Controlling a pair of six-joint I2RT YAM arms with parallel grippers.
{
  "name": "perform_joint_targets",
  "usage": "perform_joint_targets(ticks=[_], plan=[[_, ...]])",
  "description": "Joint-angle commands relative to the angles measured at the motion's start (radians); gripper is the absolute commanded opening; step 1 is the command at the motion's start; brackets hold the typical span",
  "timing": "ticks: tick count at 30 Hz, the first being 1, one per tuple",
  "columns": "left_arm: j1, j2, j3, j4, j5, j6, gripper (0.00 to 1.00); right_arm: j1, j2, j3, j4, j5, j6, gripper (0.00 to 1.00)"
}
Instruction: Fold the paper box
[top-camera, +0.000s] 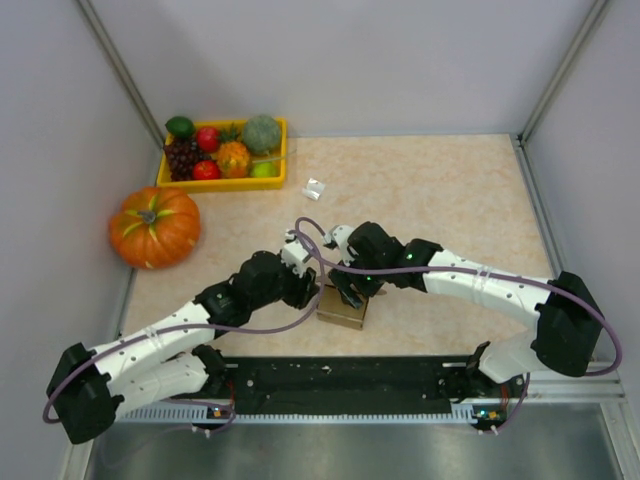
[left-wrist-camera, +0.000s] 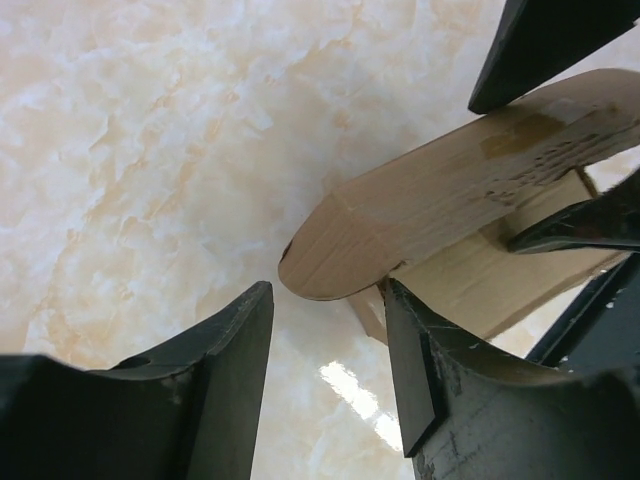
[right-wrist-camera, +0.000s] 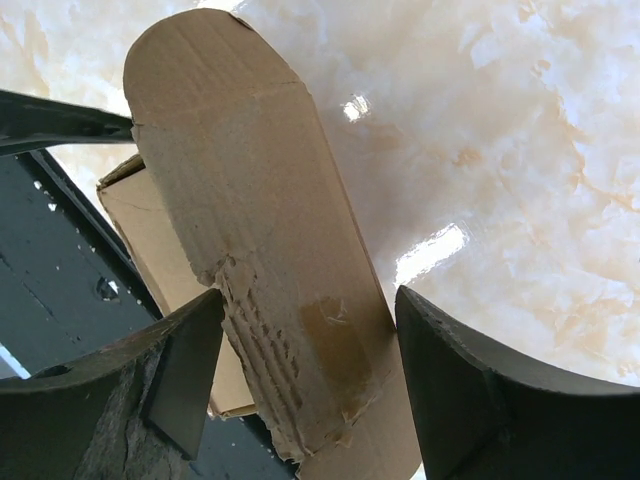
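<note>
The paper box (top-camera: 342, 308) is a small brown cardboard box near the table's front edge, between my two grippers. One long rounded flap (right-wrist-camera: 250, 200) sticks up from it. My right gripper (right-wrist-camera: 305, 350) is open and straddles that flap across its width, with its fingers (right-wrist-camera: 190, 370) at or very near the flap's edges. In the left wrist view the flap (left-wrist-camera: 430, 210) points toward my left gripper (left-wrist-camera: 328, 335), which is open and holds nothing; one of its fingers (left-wrist-camera: 420, 370) is next to the box body. In the top view both grippers (top-camera: 305, 285) (top-camera: 350, 285) crowd over the box.
An orange pumpkin (top-camera: 154, 226) sits at the far left. A yellow tray (top-camera: 222, 183) of toy fruit and vegetables stands at the back left. A tiny white object (top-camera: 314, 188) lies right of the tray. A black base rail (top-camera: 340, 380) runs along the front edge.
</note>
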Motion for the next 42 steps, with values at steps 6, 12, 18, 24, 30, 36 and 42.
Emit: perform_joint_targets(ticks=[6, 12, 18, 24, 30, 36, 42], plan=[[-0.001, 0.106, 0.051, 0.100, -0.030, 0.094, 0.46, -0.007, -0.026, 0.010, 0.030, -0.017, -0.015, 0.68], [-0.002, 0.103, 0.087, 0.068, -0.021, 0.062, 0.17, -0.007, -0.023, 0.011, 0.030, -0.015, -0.017, 0.67], [-0.002, 0.048, 0.104, 0.033, 0.026, 0.031, 0.10, -0.007, -0.014, 0.011, 0.027, -0.014, -0.019, 0.66], [-0.002, 0.024, 0.095, 0.016, 0.062, -0.024, 0.06, -0.007, -0.017, 0.034, 0.023, -0.040, 0.017, 0.68], [-0.002, -0.004, 0.084, -0.038, 0.068, -0.113, 0.08, -0.007, -0.020, 0.057, 0.012, -0.044, 0.028, 0.58], [-0.002, -0.087, 0.005, 0.007, 0.065, -0.208, 0.23, -0.009, -0.012, 0.070, 0.012, -0.058, 0.038, 0.40], [-0.002, -0.115, 0.015, -0.019, 0.033, -0.204, 0.60, -0.007, -0.012, 0.073, 0.006, -0.073, 0.058, 0.39]])
